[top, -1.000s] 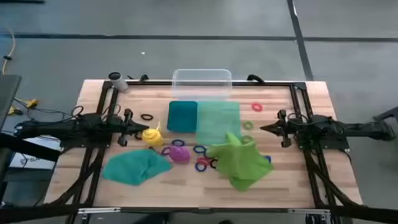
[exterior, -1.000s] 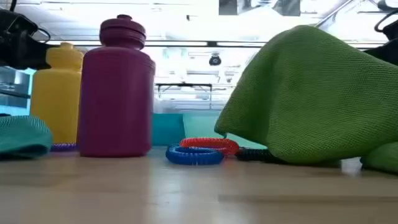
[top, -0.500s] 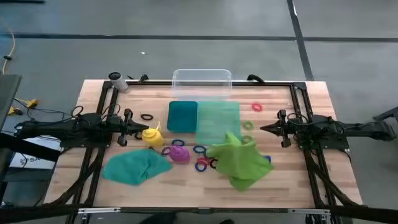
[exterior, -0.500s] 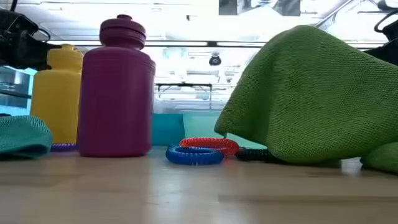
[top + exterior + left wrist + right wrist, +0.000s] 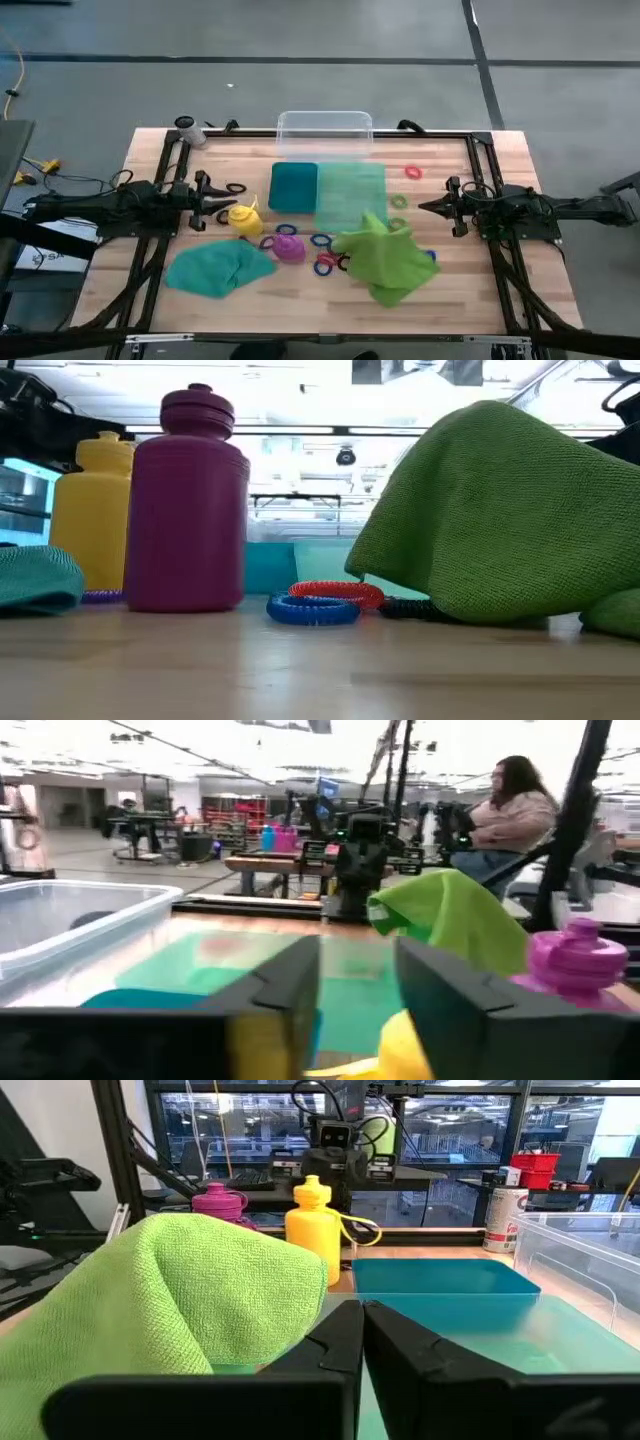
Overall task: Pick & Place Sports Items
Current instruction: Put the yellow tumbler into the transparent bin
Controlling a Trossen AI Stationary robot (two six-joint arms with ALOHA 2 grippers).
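The yellow bottle and the purple bottle stand upright on the table. A teal cloth lies bunched at the near left, and a lime-green cloth is heaped at the near right. Small rings lie loose around them: black, red, and blue and red. My left gripper hovers open, level, just left of the yellow bottle, touching nothing. My right gripper waits shut at the table's right, pointing toward the green cloth.
A teal two-part tray lies at the table's middle, with a clear plastic tub behind it at the far edge. A small canister stands at the far left corner. A person sits in the room beyond the table.
My left gripper has opened while staying in place beside the yellow bottle. Nothing on the table has moved.
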